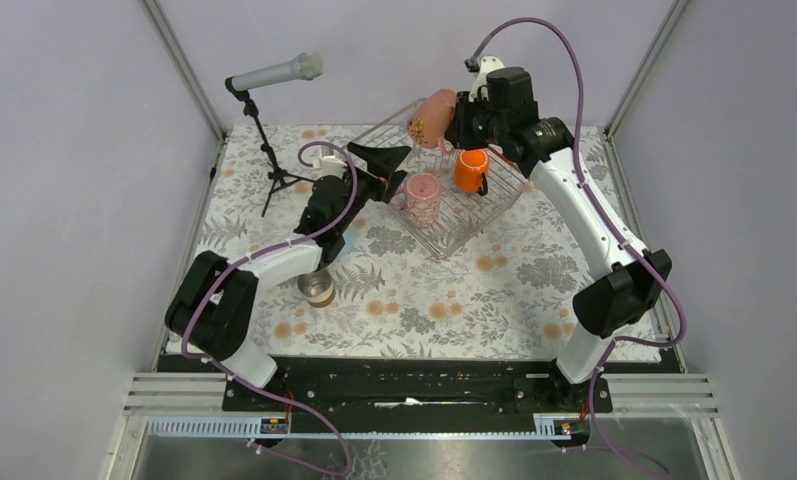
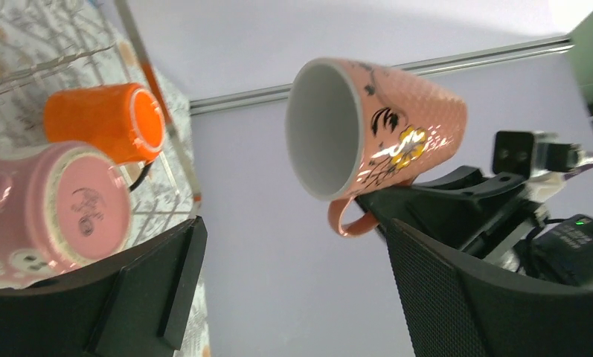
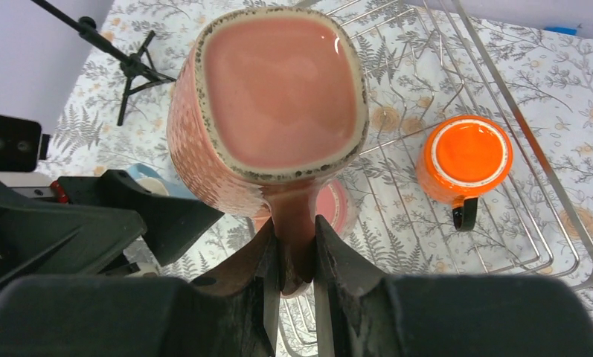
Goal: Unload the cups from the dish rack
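Note:
My right gripper (image 1: 452, 125) is shut on the handle of the salmon-pink mug (image 1: 434, 117) and holds it on its side in the air above the far-left part of the dish rack (image 1: 497, 213). The right wrist view shows the fingers (image 3: 330, 256) clamped on the handle below the mug's base (image 3: 278, 97). The orange mug (image 1: 471, 170) and the pink mug (image 1: 422, 198) stand upside down in the rack. My left gripper (image 1: 386, 163) is open and empty by the rack's left edge, facing the held mug (image 2: 382, 126). The steel cup (image 1: 317, 289) stands on the table. The light blue mug (image 3: 146, 178) is mostly hidden by my left arm.
A microphone (image 1: 276, 74) on a black tripod (image 1: 274, 182) stands at the back left of the flowered tablecloth (image 1: 454, 300). Metal frame posts and grey walls enclose the table on three sides.

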Available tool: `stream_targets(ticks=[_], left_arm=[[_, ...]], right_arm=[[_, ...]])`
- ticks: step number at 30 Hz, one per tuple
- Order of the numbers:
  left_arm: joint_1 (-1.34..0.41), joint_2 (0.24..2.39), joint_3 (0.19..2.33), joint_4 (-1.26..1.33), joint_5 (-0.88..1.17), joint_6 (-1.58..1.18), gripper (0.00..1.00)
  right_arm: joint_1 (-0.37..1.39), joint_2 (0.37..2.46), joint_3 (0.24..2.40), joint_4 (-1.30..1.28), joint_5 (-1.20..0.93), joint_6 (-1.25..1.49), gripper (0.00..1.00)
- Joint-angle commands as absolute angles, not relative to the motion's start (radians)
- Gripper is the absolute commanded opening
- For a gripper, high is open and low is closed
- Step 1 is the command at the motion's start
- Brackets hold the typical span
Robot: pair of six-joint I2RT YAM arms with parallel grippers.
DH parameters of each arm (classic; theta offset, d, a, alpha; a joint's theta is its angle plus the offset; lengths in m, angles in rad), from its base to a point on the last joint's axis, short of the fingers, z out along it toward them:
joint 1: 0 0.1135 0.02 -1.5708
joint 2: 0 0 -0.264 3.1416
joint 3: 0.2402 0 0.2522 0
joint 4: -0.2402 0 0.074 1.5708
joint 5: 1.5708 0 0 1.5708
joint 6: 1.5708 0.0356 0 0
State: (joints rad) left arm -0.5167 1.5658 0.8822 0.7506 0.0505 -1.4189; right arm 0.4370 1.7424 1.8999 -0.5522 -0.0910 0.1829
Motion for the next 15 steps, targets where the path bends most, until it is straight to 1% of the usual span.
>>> stream_targets(ticks=[1, 4, 8, 15], left_arm=[[-0.502, 1.573, 0.876, 1.073, 0.008, -1.487, 0.96], [-0.496, 1.588, 0.883, 1.148, 0.006, -1.507, 0.95], [-0.489, 1.624, 0.926, 1.184, 0.028, -1.532, 0.93], [-0.486, 1.689, 0.962, 1.290, 0.083, -1.587, 0.84]], right_arm=[[0.445, 1.662, 1.948, -0.509, -0.161, 0.237, 0.00], [0.447, 1.658, 1.945, -0.509, -0.187, 0.253, 0.00], [0.446, 1.650, 1.942, -0.501, -0.225, 0.275, 0.00], [0.446, 1.634, 1.931, -0.491, -0.280, 0.296, 0.00]])
